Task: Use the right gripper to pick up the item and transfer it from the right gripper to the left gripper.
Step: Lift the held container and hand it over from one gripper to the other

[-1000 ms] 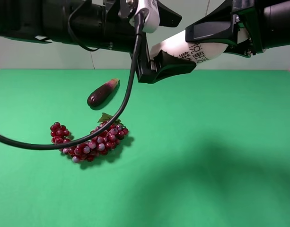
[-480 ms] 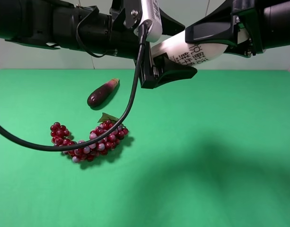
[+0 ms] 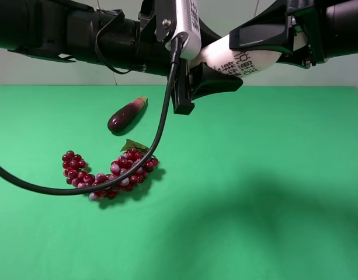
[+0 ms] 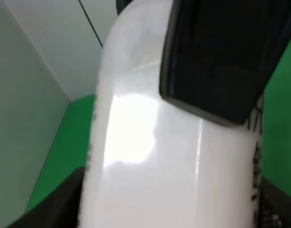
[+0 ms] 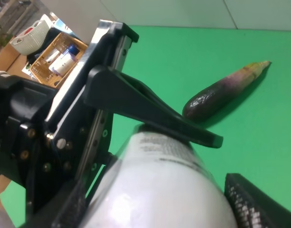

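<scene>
The item, a white bottle (image 3: 240, 60) with black printed characters, hangs high above the green table between both grippers. My right gripper (image 3: 272, 49) is shut on its body from the right. My left gripper (image 3: 216, 58) has come in from the left, and its pointed fingers are shut on the bottle's other end. In the left wrist view the bottle (image 4: 136, 156) fills the frame with one black finger (image 4: 221, 61) pressed on it. The right wrist view shows the bottle (image 5: 169, 190) under a left finger (image 5: 150, 109), with a right pad (image 5: 259, 204) beside it.
A dark purple eggplant (image 3: 126, 115) lies on the green cloth at the back left. A red grape bunch (image 3: 111, 175) lies in front of it. The left arm's black cable (image 3: 79, 186) loops down low over the grapes.
My left gripper's fingers have drawn together onto the bottle's end; a second ago they stood wide around it. The right gripper and bottle have barely moved.
</scene>
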